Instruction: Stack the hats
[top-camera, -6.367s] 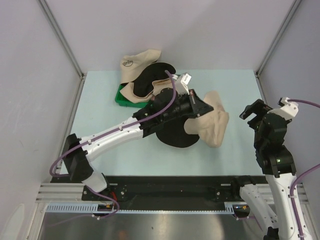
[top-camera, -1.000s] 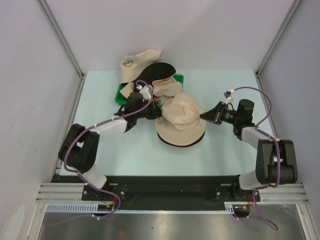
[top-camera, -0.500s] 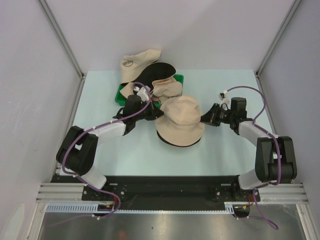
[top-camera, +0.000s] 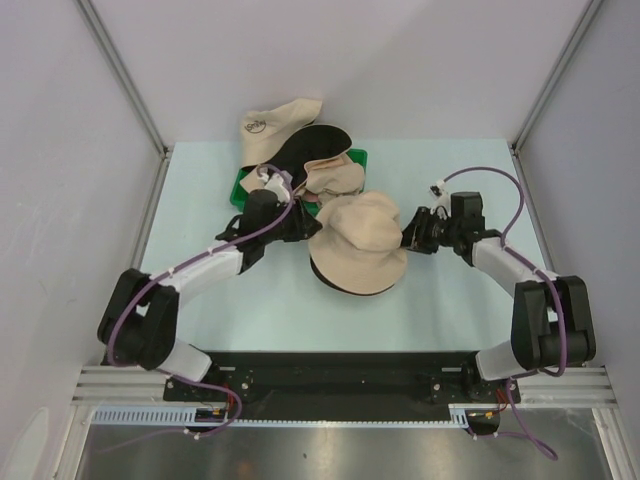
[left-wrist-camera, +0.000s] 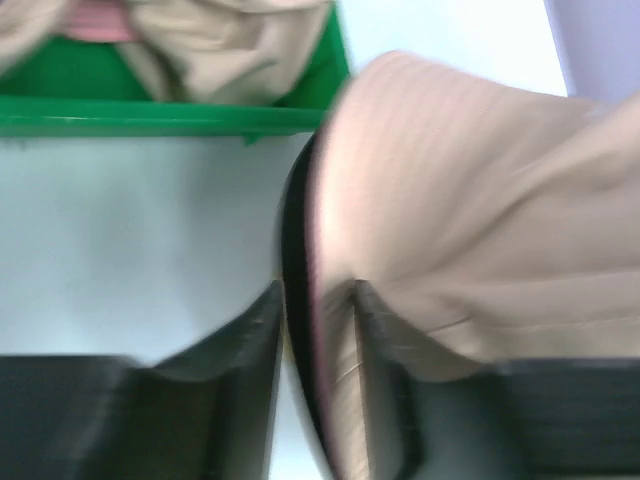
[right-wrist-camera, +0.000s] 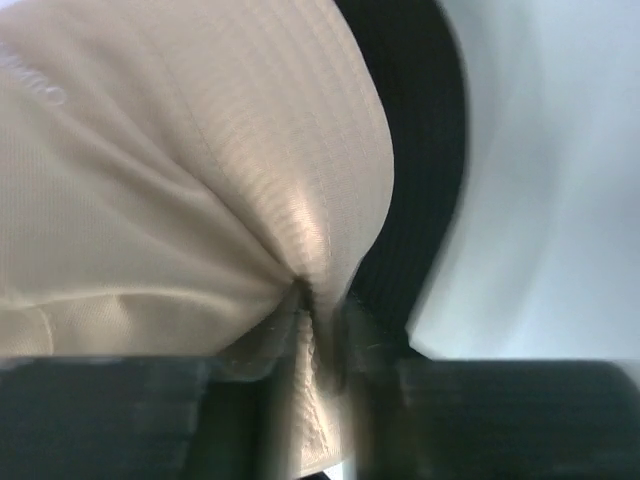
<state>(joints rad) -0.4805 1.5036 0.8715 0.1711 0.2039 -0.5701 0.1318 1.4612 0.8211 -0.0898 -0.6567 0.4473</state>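
**Upper hat set on the stack**

Since the previous frame the jaws of the left gripper (top-camera: 307, 228) have parted and now merely straddle the brim of the ribbed tan upper hat (top-camera: 358, 232). It lies mid-desk (top-camera: 450, 300) on a black-brimmed lower hat (top-camera: 348, 287). The jaws of the right gripper (top-camera: 404, 233) pinch a brim fold. Other floppy hats (top-camera: 285, 122) crowd the green tray (top-camera: 240, 194) behind.

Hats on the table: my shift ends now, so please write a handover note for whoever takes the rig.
Left pincer: jaws parted around the left brim edges of the middle pile.
Right pincer: shut on a fold of the tan hat.
Hats: the tan hat sits on a black-brimmed hat mid-table. The other hats lie heaped on and behind the green tray.
Done: two look stacked.
Left: let go, then add the heaped ones.
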